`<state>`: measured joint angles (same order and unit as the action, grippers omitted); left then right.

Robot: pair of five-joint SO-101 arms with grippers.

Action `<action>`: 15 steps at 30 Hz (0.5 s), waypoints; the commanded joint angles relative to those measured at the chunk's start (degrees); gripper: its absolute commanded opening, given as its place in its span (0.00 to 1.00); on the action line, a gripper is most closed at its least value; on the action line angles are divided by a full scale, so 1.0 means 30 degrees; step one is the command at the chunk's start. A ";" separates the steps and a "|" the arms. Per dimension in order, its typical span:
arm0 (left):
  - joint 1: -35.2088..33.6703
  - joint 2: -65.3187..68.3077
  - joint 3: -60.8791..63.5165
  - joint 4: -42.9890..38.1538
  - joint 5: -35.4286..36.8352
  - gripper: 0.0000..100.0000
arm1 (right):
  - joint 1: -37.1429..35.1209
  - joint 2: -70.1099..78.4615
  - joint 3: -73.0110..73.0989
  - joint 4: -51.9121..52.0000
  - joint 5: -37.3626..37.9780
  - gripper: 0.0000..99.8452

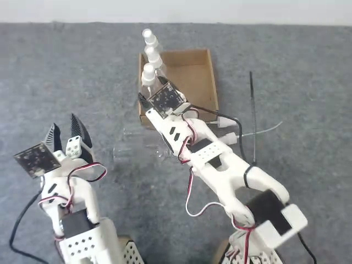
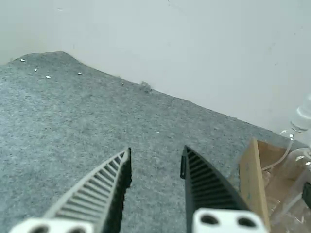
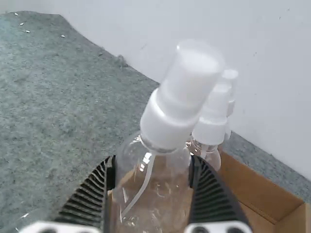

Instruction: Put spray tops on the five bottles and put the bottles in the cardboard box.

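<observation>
On grey carpet [image 1: 66,71] by a white wall [image 2: 194,48], the cardboard box [image 1: 193,77] sits.

Cardboard box [image 1: 190,82]: tan, shallow, open-topped, on the grey desk.

Three clear bottles, each with a white spray top, stand upright in a row along the box's left wall: far bottle [image 1: 148,36], middle bottle [image 1: 154,54], near bottle [image 1: 148,75].

The near bottle is clamped at the body between the fingers of the right gripper [image 3: 151,165]. Its dip tube is visible inside. Whether it rests on the box floor cannot be told.

Two clear bottles without tops lie on their sides on the desk just in front of the box: first uncapped bottle [image 1: 131,133], second uncapped bottle [image 1: 122,153].

Two white tops with thin tubes lie by the box's near right corner: first loose spray top [image 1: 224,121], second loose spray top [image 1: 231,137].
</observation>
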<state>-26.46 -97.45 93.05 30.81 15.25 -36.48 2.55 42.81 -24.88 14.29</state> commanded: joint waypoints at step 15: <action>-0.0029 -0.0440 -0.0073 -0.0527 -0.0147 0.16 | 0.0718 0.3297 -0.1465 -0.3971 -0.0176 0.01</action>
<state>-26.46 -97.45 93.05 30.81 15.25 -35.16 13.36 42.81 -34.64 14.29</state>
